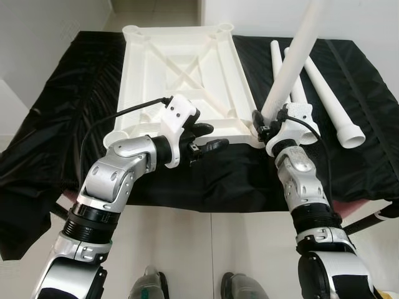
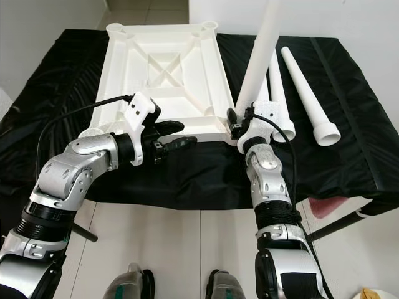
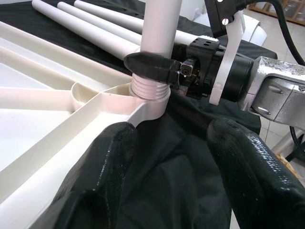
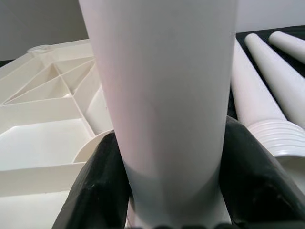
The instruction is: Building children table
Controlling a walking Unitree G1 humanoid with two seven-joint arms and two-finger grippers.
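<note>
You're looking at mostly white plastic here: the upside-down tabletop (image 1: pixel 181 68) is smooth, slightly satin moulded plastic with ribbing, and the upright leg (image 1: pixel 293 59) has the same smooth matt-white finish, with ridged threads at its base where it meets the corner socket. The spare legs (image 1: pixel 327 93) lying alongside look identical. The bench is covered in a black sheet (image 1: pixel 75 124) that's thin, crinkly and pretty shiny, more like plastic film than cloth. Your left gripper (image 1: pixel 202 138) and right gripper (image 1: pixel 265 128) have smooth, slightly shiny black rubbery fingers (image 3: pixel 248 162), while the arms are brushed silver metal. Floor (image 1: pixel 237 249) is glossy pale tile.
</note>
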